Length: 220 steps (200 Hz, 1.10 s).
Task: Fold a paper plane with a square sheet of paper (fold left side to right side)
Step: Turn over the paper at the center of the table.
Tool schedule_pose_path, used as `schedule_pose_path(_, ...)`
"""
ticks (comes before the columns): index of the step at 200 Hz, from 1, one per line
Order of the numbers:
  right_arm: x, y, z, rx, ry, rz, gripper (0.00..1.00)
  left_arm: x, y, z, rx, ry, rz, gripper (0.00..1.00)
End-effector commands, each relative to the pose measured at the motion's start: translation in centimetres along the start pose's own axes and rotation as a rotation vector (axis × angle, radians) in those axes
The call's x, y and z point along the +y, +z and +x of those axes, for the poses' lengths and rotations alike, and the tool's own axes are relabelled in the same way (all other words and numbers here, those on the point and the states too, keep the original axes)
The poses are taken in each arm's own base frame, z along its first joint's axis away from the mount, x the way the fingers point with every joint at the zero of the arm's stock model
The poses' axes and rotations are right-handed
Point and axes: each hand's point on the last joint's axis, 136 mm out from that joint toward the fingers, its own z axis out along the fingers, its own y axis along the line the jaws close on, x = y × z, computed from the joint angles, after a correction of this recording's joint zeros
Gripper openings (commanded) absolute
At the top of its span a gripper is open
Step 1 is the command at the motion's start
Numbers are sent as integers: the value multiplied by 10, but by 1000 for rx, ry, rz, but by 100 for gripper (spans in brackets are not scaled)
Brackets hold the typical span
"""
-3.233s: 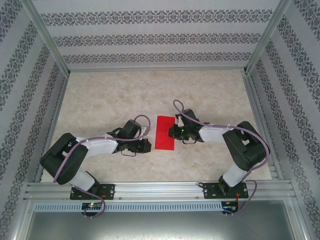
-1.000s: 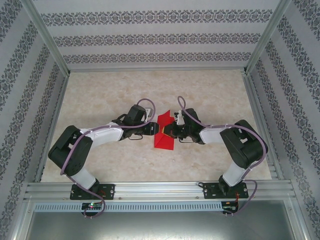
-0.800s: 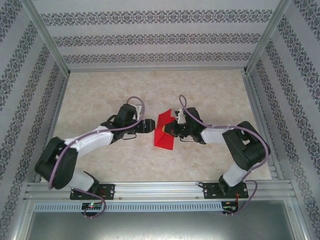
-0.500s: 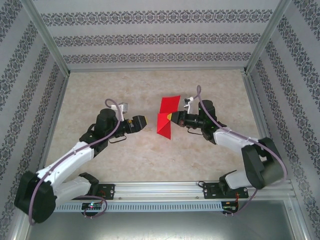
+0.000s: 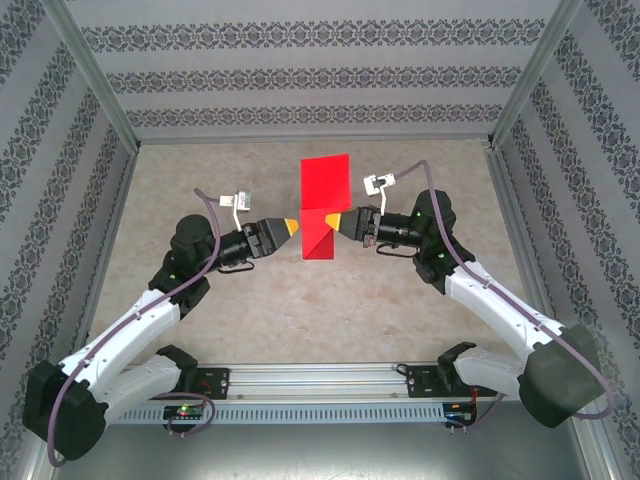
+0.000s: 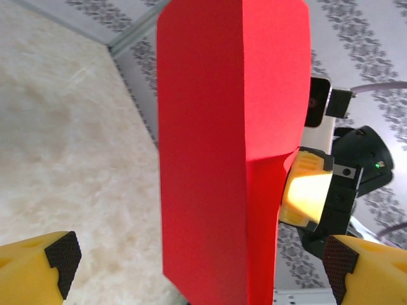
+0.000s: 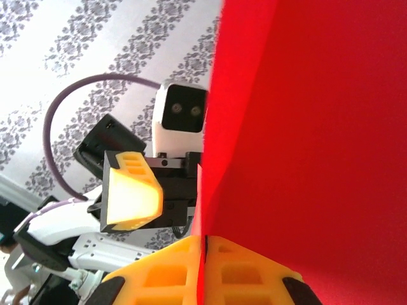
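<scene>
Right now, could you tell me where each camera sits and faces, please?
Top external: above, behind the bases, looking down at the table; both arms.
Left wrist: on that wrist, facing the square sheet of paper; open left pincer's pads at bottom corners.
Right wrist: on that wrist, facing the left pincer; right pincer clamps the sheet.
Shared: both wrist views show the sheet and the opposite pincer.

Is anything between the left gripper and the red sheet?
Nothing visible. The left gripper, jaws open, faces the square sheet of paper directly. The right gripper holds the sheet up off the table, shut on its opposite side.
</scene>
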Motion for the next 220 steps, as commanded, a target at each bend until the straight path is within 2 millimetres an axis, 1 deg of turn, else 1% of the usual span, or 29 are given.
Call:
schedule_pose_path(1, 19, 5, -2, 18, -58, -37, 0, -57, -1, -8, -12, 79, 210, 100)
schedule_pose_path(20, 28, 9, -2, 26, -69, -62, 0, -64, 1, -5, 1, 88, 226, 98)
schedule_pose_path(59, 40, 12, -2, 24, -71, -108, 0, -79, 2, -1, 14, 116, 274, 82)
schedule_pose_path(71, 41, 12, -2, 22, -69, -117, 0, -82, 1, -2, 11, 124, 280, 75)
schedule_pose_path(114, 35, 11, 3, 18, -50, -100, 0, -86, 2, -2, 14, 130, 283, 44)
schedule_pose_path(129, 31, 11, 4, 17, -41, -87, 4, -84, 3, -2, 14, 130, 267, 32)
schedule_pose_path(137, 30, 10, 4, 16, -42, -82, 9, -82, 3, -1, 14, 133, 252, 26)
schedule_pose_path(147, 26, 9, 5, 17, -36, -61, 17, -76, 4, -1, 16, 135, 218, 19)
schedule_pose_path(153, 23, 8, 6, 18, -33, -46, 19, -71, 5, 1, 20, 135, 196, 18)
schedule_pose_path(158, 20, 6, 7, 16, -36, -27, 24, -68, 5, 1, 19, 138, 179, 17)
schedule_pose_path(174, 2, -4, 10, 6, -20, 68, 36, -48, 6, 4, 31, 145, 75, 12)
schedule_pose_path(181, -6, -11, 11, -3, -16, 117, 43, -37, 6, 6, 37, 159, 18, 9)
schedule_pose_path(199, -33, -33, 15, -28, -7, 285, 53, -4, 2, 16, 71, 183, -152, 6)
schedule_pose_path(207, -48, -46, 21, -25, -12, 398, 59, 10, -1, 20, 90, 204, -230, 3)
schedule_pose_path(214, -62, -60, 25, -26, -22, 518, 62, 24, -6, 24, 108, 220, -315, 0)
schedule_pose_path(220, -76, -75, 29, -21, -31, 631, 63, 37, -11, 27, 122, 239, -396, 0)
